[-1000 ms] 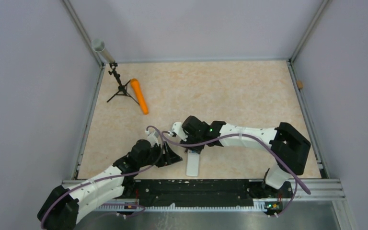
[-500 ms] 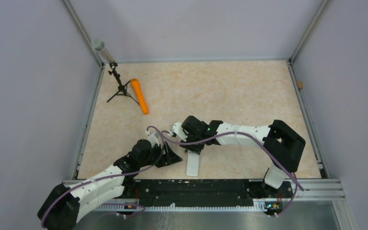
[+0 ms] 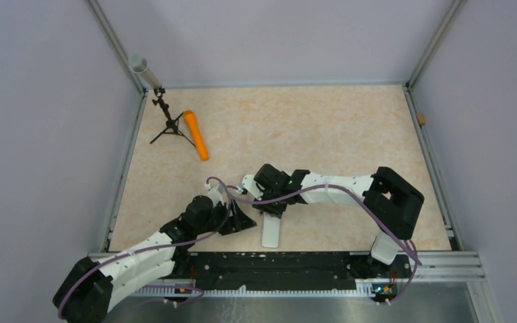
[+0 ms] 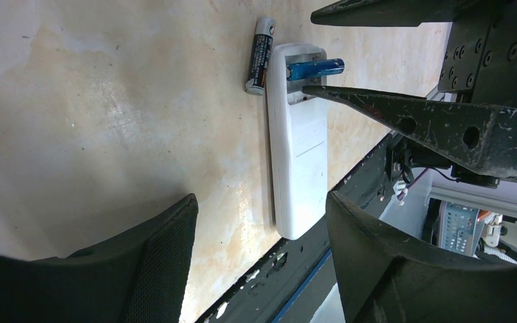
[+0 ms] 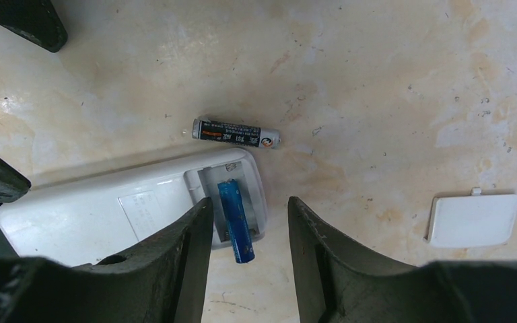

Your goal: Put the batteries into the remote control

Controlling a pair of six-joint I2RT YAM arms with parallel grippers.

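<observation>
Blue battery (image 5: 234, 219) askew in the remote control (image 5: 94, 208) recess — right gripper (image 5: 249, 202) straddles it unclenched, likely to seat it; left gripper (image 4: 261, 198) released.

Table (image 3: 323, 128) — remote (image 5: 74, 212), black battery (image 5: 235, 133), perhaps cover (image 5: 471, 219).

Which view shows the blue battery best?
Right wrist view: the blue battery lies askew in the recess of the remote control, one end overhanging. Left wrist view shows it smaller; the top view hides it under the right arm.
</observation>
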